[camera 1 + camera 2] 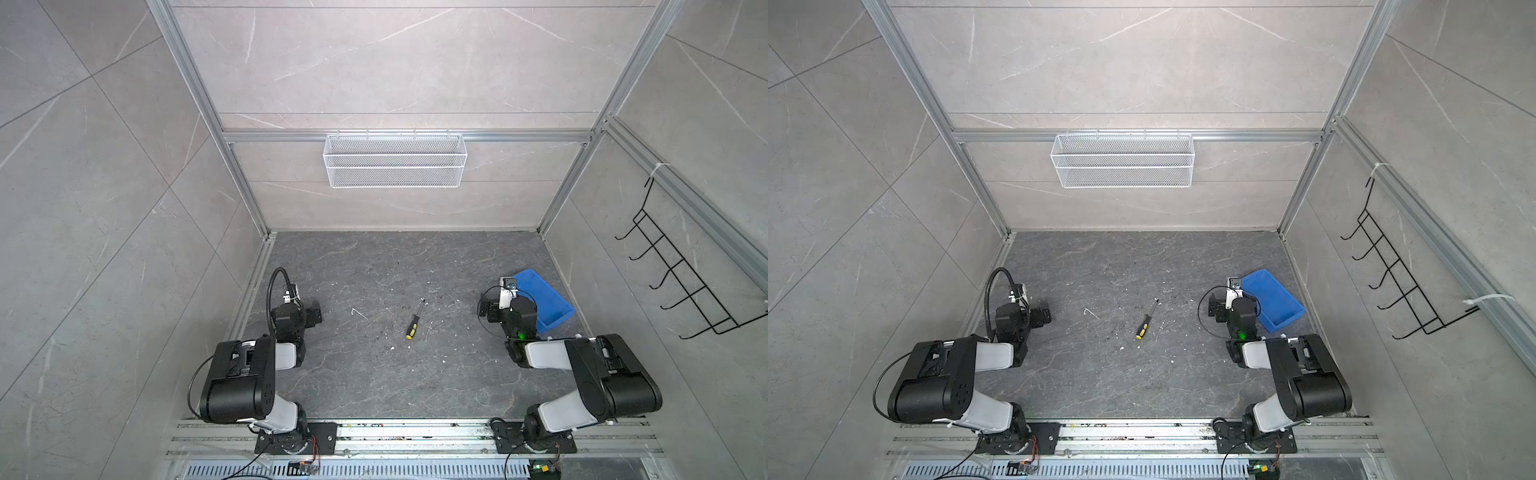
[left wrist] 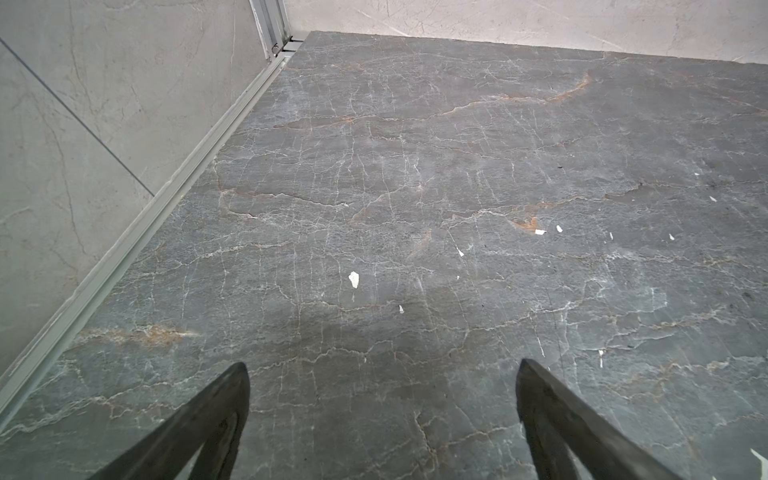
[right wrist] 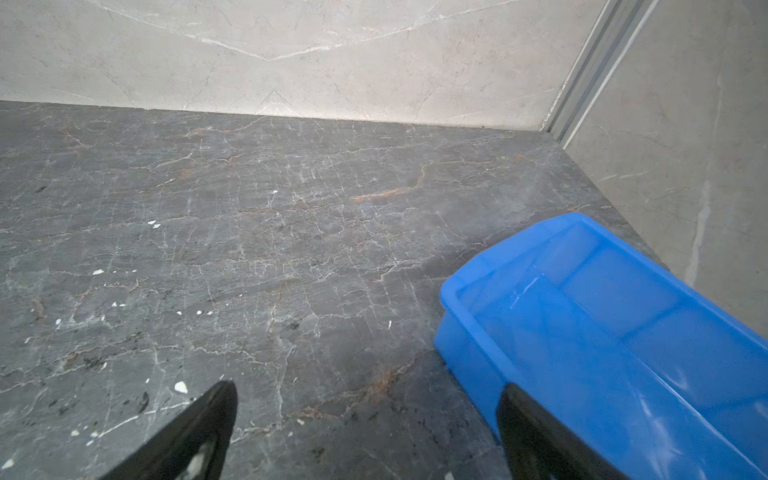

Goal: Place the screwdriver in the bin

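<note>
Dark veined stone forms the bench (image 1: 374, 386). Near its middle, between the two arms, the screwdriver (image 1: 415, 321) lies flat and untouched, with its yellow butt toward the arm bases and its shaft pointing at the back wall, leaning slightly right. The bin (image 1: 546, 298) sits angled at the right side of the bench, well apart from the screwdriver, with nothing seen in it.

Left claw (image 2: 382, 365): fingers spread wide, nothing between them, over bare bench. Right claw (image 3: 370, 386): likewise wide and empty, just beside the bin's near corner — whether it touches the wall cannot be told.

Step in hand, as judged: the reach for the screwdriver. No part of the task is done.

Recommended practice:
- Use the right arm, since it stands next to the bin.
- Come down from above with the fingers set across the handle, not the thin shaft, which would likely slip or pivot.
- Close on the thick black-and-yellow part and lift high enough to clear the bin's low wall.
- Turn the tool along the bin's long side and release it low.

Count:
- Screwdriver: one.
- Bin: one.
- Arms with claws: two.
- White mesh basket (image 1: 395, 160) on the back wall: one.
- Black wire rack (image 1: 685, 266) on the right wall: one.
- White flecks on the bench: many — not counted.
</note>
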